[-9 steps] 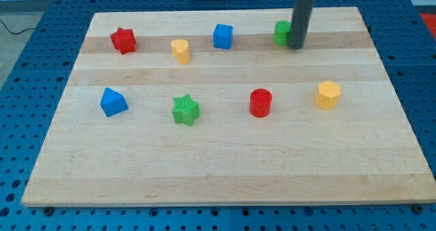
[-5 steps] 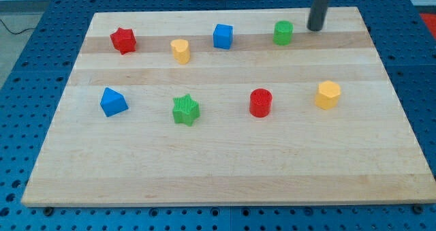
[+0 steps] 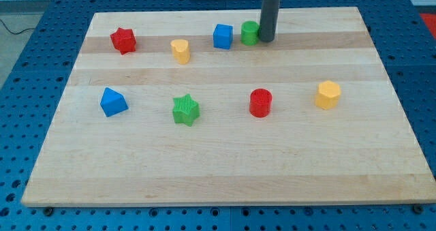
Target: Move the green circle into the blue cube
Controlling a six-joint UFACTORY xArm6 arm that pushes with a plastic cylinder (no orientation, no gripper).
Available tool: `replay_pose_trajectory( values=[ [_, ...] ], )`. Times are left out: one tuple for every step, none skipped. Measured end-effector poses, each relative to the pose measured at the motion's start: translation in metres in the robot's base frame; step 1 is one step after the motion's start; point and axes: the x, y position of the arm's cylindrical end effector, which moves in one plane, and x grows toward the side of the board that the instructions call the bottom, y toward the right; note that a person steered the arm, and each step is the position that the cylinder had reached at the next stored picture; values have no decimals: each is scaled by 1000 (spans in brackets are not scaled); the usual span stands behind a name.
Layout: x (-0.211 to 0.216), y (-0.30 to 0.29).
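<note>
The green circle [image 3: 249, 33] sits near the view's top on the wooden board [image 3: 225, 163], just right of the blue cube [image 3: 223, 36], with a narrow gap between them. My tip [image 3: 266, 39] stands against the green circle's right side, touching it. The rod rises straight up out of the view's top.
A red star [image 3: 123, 40] and a yellow heart [image 3: 180, 50] lie left of the blue cube. Lower down lie a blue block [image 3: 112, 101], a green star [image 3: 185, 110], a red cylinder [image 3: 260, 102] and a yellow hexagon [image 3: 328, 94].
My tip swung out to the right of the green circle, then came back left and pushed the circle left, close to the blue cube.
</note>
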Motion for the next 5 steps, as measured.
replay_pose_trajectory(
  values=[
    [-11, 26],
    [-34, 29],
    [-28, 8],
    [-20, 2],
    [-19, -7]
  ],
)
